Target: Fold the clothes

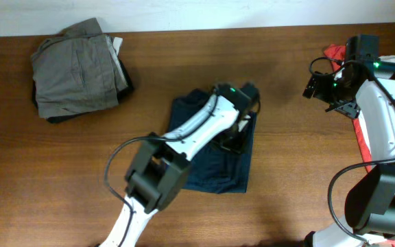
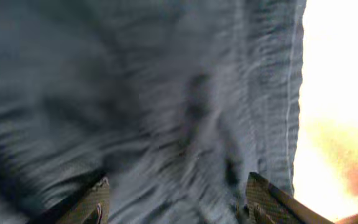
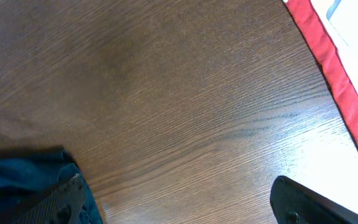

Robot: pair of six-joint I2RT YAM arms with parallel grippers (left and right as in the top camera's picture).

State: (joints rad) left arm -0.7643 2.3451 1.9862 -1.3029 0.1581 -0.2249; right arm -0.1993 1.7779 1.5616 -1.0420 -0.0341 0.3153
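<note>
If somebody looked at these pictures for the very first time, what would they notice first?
First, the left gripper, open just above the dark navy shorts spread in the middle of the brown table. Next, the folded grey-khaki shorts in the far left corner. A bright red garment also peeks in at the right edge.
</note>
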